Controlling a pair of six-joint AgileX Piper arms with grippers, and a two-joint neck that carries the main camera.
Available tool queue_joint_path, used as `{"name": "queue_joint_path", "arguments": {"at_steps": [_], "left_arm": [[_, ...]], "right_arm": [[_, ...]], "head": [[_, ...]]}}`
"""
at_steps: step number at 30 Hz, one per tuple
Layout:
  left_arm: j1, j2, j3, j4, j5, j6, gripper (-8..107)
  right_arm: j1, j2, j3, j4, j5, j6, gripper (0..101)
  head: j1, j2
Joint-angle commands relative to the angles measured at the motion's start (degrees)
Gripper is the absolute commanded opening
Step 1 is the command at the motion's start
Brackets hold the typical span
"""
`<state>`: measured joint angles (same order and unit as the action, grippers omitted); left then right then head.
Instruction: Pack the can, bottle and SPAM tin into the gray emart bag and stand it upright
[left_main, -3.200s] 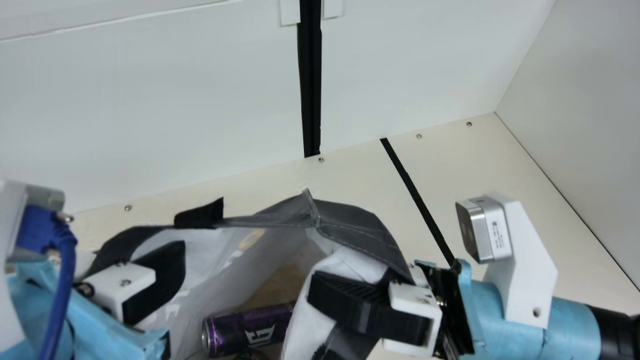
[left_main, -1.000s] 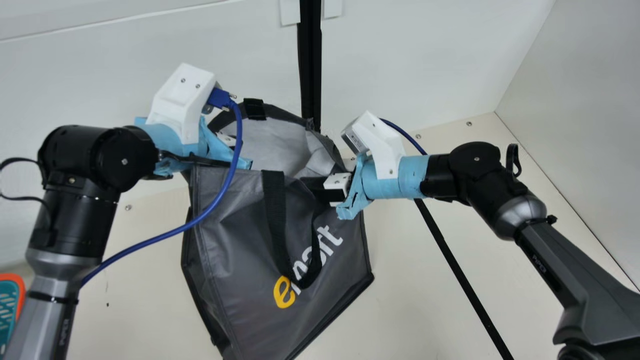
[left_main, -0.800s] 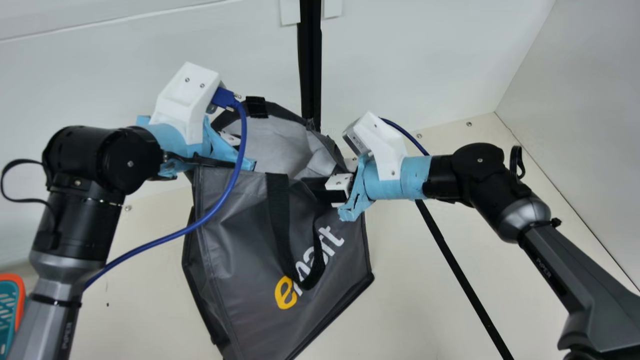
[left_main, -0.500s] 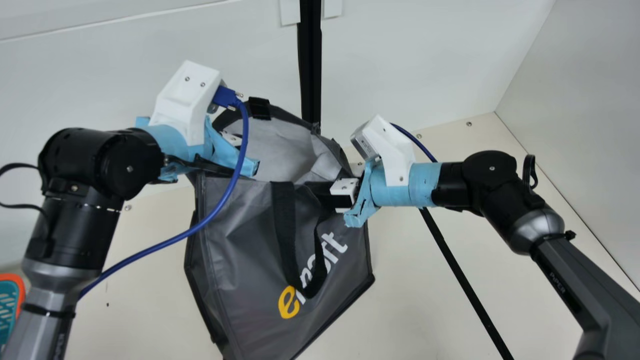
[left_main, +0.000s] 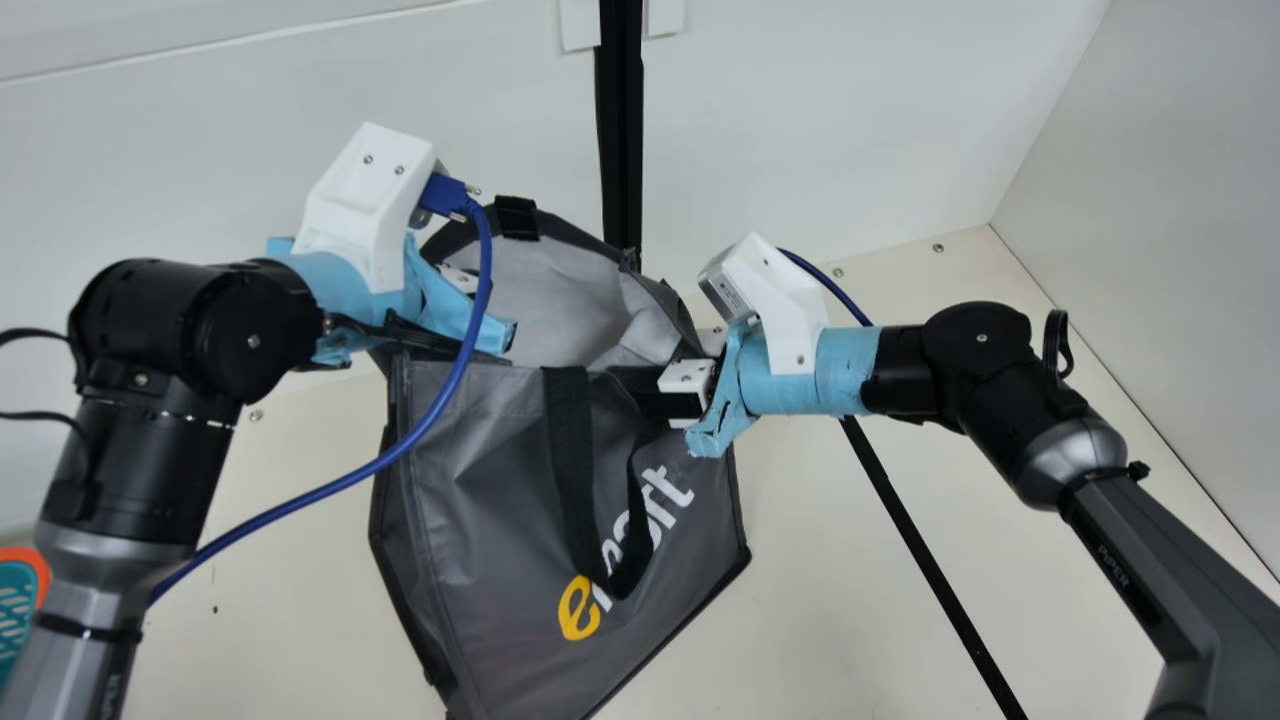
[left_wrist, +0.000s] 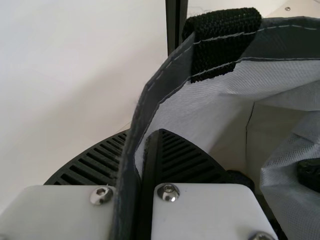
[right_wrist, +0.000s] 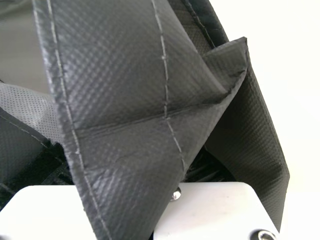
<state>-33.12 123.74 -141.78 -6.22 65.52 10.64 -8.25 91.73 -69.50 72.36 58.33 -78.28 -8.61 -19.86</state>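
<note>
Prob. late stage: L gripper (left_wrist: 142, 134) & R gripper (left_main: 618, 380) both pinch the gray emart bag (left_main: 480, 480) up top, betw. them, w/ 3 items presumably packed, upright stand & release left.

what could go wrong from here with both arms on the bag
The black ribbed left tool pinches just one thin wall of the gray fabric emart bag, so the rim might slip out and the bag could tip.

At the black right tool the fabric is creased and folded, so the mouth may sag inward on release.

The thick blue cable crosses the bag's front and might snag when the left arm pulls away.
</note>
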Motion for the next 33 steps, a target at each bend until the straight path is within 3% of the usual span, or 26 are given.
{"name": "queue_joint_path", "arguments": {"at_steps": [1, 14, 15, 31, 33], "left_arm": [[0.00, 0.00, 0.00, 0.00, 0.00, 0.00, -8], [0.00, 0.00, 0.00, 0.00, 0.00, 0.00, 32], [-0.34, -3.28, 5.56, 0.18, -2.30, -0.09, 35], [0.35, -13.92, 15.32, -0.53, -10.44, 1.52, 89], [0.61, -15.41, 16.34, -0.29, -11.36, 1.33, 90]], "right_arm": [[0.00, 0.00, 0.00, 0.00, 0.00, 0.00, 0], [0.00, 0.00, 0.00, 0.00, 0.00, 0.00, 0], [0.00, 0.00, 0.00, 0.00, 0.00, 0.00, 0], [0.00, 0.00, 0.00, 0.00, 0.05, 0.00, 0], [0.00, 0.00, 0.00, 0.00, 0.05, 0.00, 0]], "head": [[-1.39, -0.14], [-1.39, -0.14], [-1.39, -0.14], [-1.39, -0.14], [-1.39, -0.14]]}}
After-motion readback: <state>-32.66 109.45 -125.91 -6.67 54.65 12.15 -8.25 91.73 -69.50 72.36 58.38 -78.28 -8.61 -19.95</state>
